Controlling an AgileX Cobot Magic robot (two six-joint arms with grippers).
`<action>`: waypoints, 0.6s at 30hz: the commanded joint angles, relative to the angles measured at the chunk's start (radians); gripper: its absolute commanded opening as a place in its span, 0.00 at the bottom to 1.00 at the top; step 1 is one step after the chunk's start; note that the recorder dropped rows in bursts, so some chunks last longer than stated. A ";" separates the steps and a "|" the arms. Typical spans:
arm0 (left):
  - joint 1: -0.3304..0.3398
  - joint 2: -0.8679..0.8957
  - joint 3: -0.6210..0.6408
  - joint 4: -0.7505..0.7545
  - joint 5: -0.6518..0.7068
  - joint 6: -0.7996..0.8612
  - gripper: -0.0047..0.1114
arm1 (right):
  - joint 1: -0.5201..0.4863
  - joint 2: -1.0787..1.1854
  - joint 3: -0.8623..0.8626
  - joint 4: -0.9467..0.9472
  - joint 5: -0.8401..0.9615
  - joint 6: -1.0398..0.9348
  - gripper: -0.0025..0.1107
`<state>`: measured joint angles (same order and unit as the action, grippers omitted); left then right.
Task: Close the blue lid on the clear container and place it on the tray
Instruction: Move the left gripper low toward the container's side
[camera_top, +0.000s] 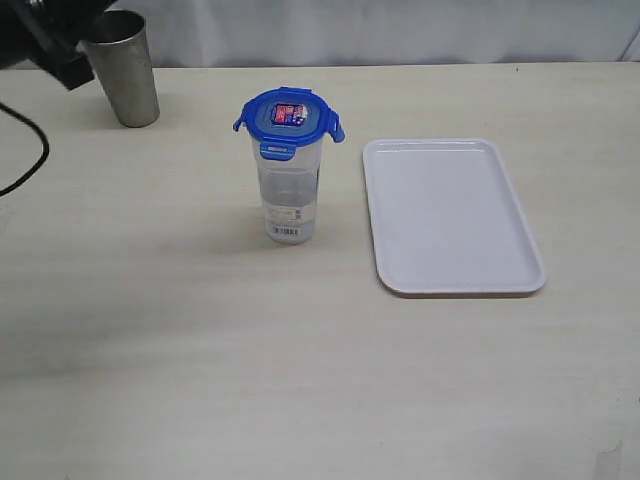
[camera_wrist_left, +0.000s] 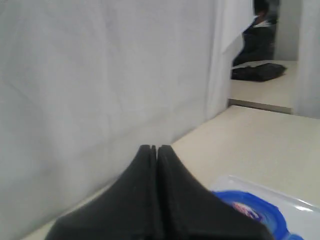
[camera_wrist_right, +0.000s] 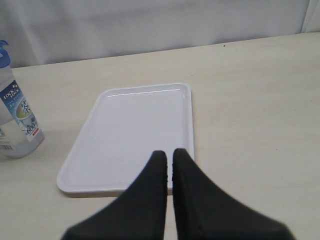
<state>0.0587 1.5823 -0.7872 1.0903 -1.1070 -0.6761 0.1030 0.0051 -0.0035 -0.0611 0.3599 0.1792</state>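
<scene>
The clear container stands upright on the table, left of the tray, with its barcode sticker near the base. On its mouth rests the blue lid, its flap tabs sticking outward. My left gripper is shut on nothing, raised near the back left; the lid shows low beside its fingers. Also shut and empty, my right gripper hovers short of the tray. The container stands off to the tray's side.
A grey steel cup stands at the back left, just beside my left arm's black body. A black cable hangs at the left edge. A white curtain lines the back of the table.
</scene>
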 joint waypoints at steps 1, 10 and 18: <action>0.076 0.153 -0.005 0.162 -0.114 -0.053 0.04 | -0.007 -0.005 0.004 0.001 -0.003 -0.002 0.06; 0.067 0.513 -0.023 0.065 -0.114 0.256 0.18 | -0.007 -0.005 0.004 0.001 -0.003 -0.002 0.06; -0.021 0.623 -0.128 0.076 -0.114 0.314 0.87 | -0.007 -0.005 0.004 0.001 -0.003 -0.002 0.06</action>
<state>0.0785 2.1835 -0.8896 1.1753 -1.2067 -0.3735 0.1030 0.0051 -0.0035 -0.0611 0.3599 0.1792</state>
